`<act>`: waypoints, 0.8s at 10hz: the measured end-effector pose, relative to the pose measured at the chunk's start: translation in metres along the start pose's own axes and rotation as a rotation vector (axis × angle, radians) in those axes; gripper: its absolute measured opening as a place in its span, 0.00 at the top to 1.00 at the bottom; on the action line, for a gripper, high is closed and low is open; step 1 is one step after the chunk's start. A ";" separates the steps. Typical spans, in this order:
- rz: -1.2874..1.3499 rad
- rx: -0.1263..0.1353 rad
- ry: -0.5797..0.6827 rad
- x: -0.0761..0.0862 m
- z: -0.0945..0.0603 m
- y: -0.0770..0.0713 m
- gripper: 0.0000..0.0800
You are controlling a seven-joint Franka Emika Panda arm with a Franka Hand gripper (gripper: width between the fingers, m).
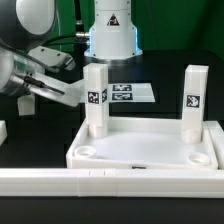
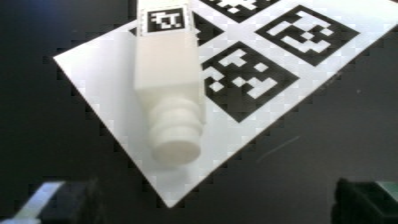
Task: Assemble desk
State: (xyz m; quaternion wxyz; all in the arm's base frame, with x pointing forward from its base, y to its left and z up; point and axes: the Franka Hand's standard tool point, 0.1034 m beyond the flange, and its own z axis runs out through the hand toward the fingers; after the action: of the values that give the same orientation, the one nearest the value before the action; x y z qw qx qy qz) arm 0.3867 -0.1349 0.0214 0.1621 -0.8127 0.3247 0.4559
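Note:
The white desk top (image 1: 150, 152), a rimmed tray with round corner sockets, lies at the front. Two white legs stand upright in it, one at the exterior view's left (image 1: 96, 100) and one at its right (image 1: 194, 98), each with a square tag. In the wrist view a third leg (image 2: 164, 90) lies on the marker board (image 2: 285, 110), its stepped round end toward my gripper (image 2: 210, 205). The gripper is open and empty, with its dark fingers (image 2: 50, 200) far apart and short of the leg. In the exterior view the gripper (image 1: 70, 95) reaches in from the left, behind the left upright leg.
The marker board (image 1: 135, 93) lies on the dark table behind the desk top. A long low white rail (image 1: 110, 182) runs along the front. The robot's white base (image 1: 110, 30) stands at the back. A small white piece (image 1: 3, 130) shows at the left edge.

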 end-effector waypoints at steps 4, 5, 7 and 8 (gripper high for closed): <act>0.013 0.007 -0.002 -0.008 0.015 0.008 0.19; 0.021 0.013 -0.015 -0.014 0.021 0.012 0.19; 0.027 0.017 -0.023 -0.017 0.026 0.014 0.19; 0.032 0.014 -0.023 -0.016 0.034 0.016 0.19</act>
State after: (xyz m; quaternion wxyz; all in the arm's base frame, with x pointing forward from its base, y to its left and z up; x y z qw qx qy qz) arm 0.3482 -0.1216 0.0178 0.1640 -0.8010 0.3389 0.4654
